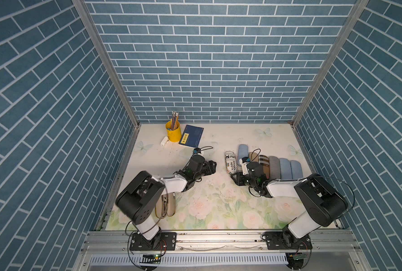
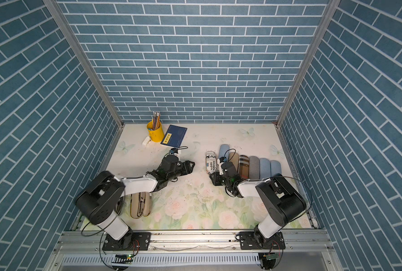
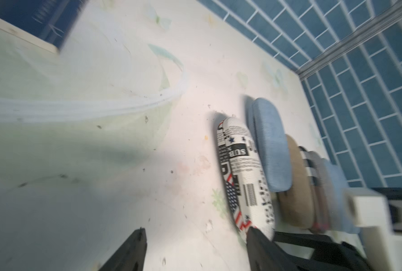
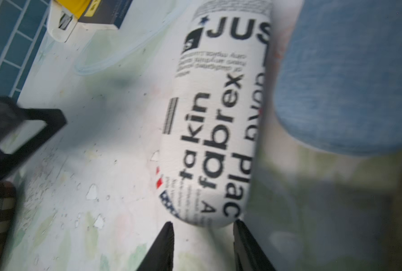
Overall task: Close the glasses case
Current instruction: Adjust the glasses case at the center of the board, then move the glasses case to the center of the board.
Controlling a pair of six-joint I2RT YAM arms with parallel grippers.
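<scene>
Jaws apart and empty on left gripper (image 3: pixel 195 231) and right gripper (image 4: pixel 203 223); shut newsprint glasses case (image 4: pixel 214 117) lies just beyond the right one.

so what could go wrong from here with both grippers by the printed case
The left gripper and right gripper sit close together at the printed case; they could clash.
That case lies right beside the blue case, so a nudge might shift both.
The open case lies under the left arm, which might knock it when moving.
</scene>
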